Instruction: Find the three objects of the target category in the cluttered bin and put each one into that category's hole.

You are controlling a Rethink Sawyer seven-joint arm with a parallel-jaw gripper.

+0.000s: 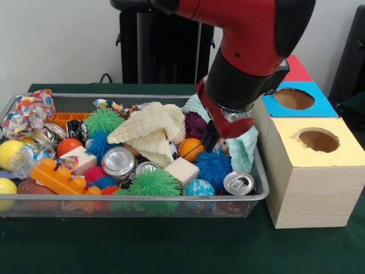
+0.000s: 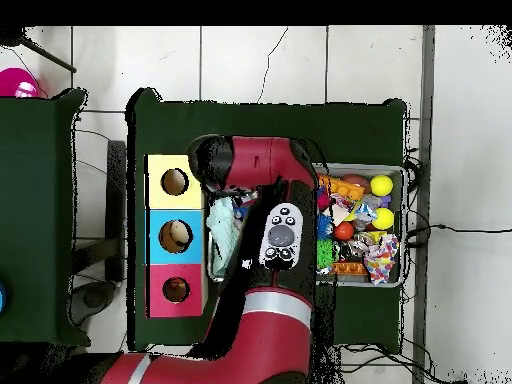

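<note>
Front view: the wire-mesh bin (image 1: 137, 202) was heaped with mixed goods: spiky rubber balls in green (image 1: 153, 184) and blue (image 1: 214, 166), a knobbed orange plastic brick (image 1: 57, 177), a plain wooden cube (image 1: 181, 170), a small basketball (image 1: 190, 149) and a cream waffle-weave cloth (image 1: 149, 132) draped over the middle. Three aluminium cans showed: one (image 1: 238, 182) upright by the right wall, top up; one (image 1: 118, 162) lying with its round end toward the camera; a third (image 1: 146, 168) mostly buried. The gripper (image 1: 210, 137) reached into the bin's right end against a pale teal cloth (image 1: 242, 149); whether its fingers stood apart or held anything could not be told. Beside the bin stood the wooden box with its yellow hole (image 1: 317, 140) and blue hole (image 1: 293, 99).

Overhead view: the arm (image 2: 270, 235) covered most of the bin; no can could be made out
</note>
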